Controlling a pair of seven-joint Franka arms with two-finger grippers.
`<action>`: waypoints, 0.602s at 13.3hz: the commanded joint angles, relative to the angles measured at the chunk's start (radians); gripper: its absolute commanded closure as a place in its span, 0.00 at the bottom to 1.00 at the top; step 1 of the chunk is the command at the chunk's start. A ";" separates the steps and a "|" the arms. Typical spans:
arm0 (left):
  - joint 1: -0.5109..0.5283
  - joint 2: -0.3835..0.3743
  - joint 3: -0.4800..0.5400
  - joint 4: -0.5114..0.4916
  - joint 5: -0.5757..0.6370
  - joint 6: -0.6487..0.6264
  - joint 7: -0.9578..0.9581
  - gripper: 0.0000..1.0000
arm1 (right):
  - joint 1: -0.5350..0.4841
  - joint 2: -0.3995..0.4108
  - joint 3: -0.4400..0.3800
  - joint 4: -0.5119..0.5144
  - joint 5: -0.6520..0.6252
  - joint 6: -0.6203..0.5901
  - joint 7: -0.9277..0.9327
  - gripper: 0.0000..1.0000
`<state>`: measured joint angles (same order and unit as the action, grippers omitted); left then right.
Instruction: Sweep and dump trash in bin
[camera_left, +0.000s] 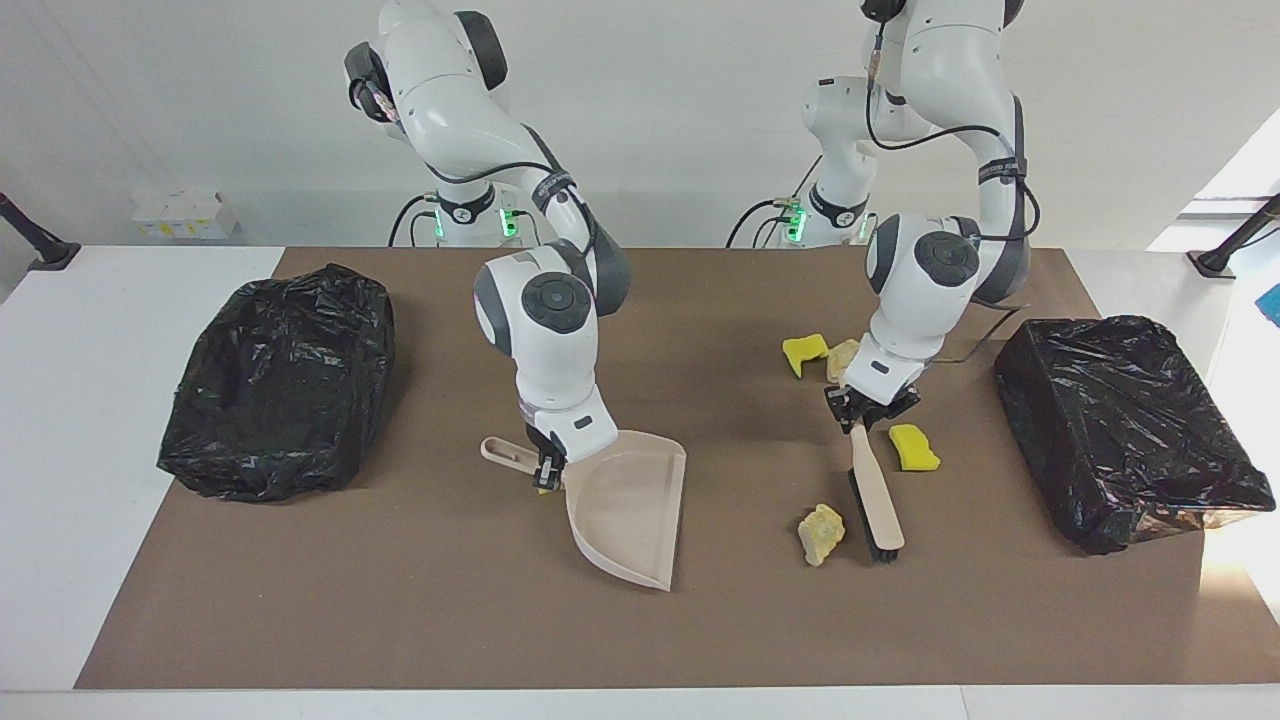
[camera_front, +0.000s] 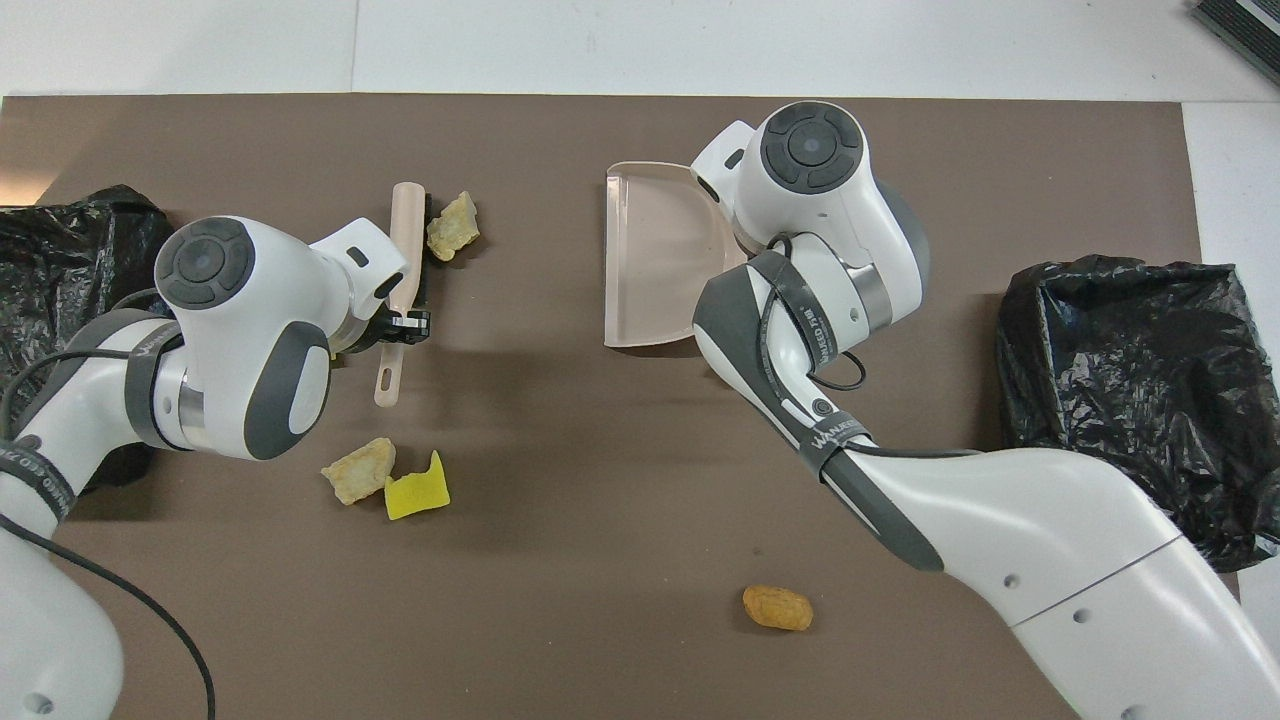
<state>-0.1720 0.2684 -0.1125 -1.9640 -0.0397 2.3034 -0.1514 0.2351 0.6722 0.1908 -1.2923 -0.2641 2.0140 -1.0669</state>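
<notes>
I read the clock on the facing view, with twelve o'clock toward the robots. At nine o'clock on the surface (camera_left: 200, 600) sits a bin lined with a black bag (camera_left: 285, 380), at the right arm's end. Next comes the right arm, whose jaws are clamped on the handle of the beige dustpan (camera_left: 625, 510). Its pan lies at nearly four o'clock from those jaws, mouth toward the left arm's end, with nothing in it. A sliver of yellow sponge (camera_left: 543, 488) peeks out under those jaws, and I cannot tell more about it. In the overhead view a golden-brown chunk (camera_front: 777, 607) lies alone, nearer to the robots than the dustpan. Toward three o'clock, a yellow sponge piece (camera_left: 805, 352) and a tan chunk (camera_left: 843, 355) touch each other at eleven o'clock from the left arm's jaws. Those jaws are pinching the handle of the brush (camera_left: 875, 495), whose bristles are down on the surface. A second tan chunk (camera_left: 821, 532) sits just beside the bristles at nine o'clock. Another yellow sponge (camera_left: 913, 447) lies near the handle at three o'clock. The second bagged bin (camera_left: 1120, 430) stands at three o'clock, at the left arm's end.
</notes>
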 joint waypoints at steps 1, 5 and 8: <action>-0.044 0.023 -0.001 0.017 -0.052 0.025 0.019 1.00 | -0.006 0.029 0.019 0.024 -0.021 0.026 -0.091 1.00; -0.199 0.009 -0.006 0.011 -0.146 0.024 -0.002 1.00 | 0.003 0.017 0.019 -0.018 -0.015 0.023 -0.160 1.00; -0.314 -0.011 -0.006 0.016 -0.187 0.007 -0.098 1.00 | 0.010 0.006 0.019 -0.048 -0.017 0.037 -0.160 1.00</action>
<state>-0.4212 0.2715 -0.1303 -1.9581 -0.1984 2.3222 -0.2132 0.2449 0.6867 0.1968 -1.3121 -0.2642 2.0391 -1.1993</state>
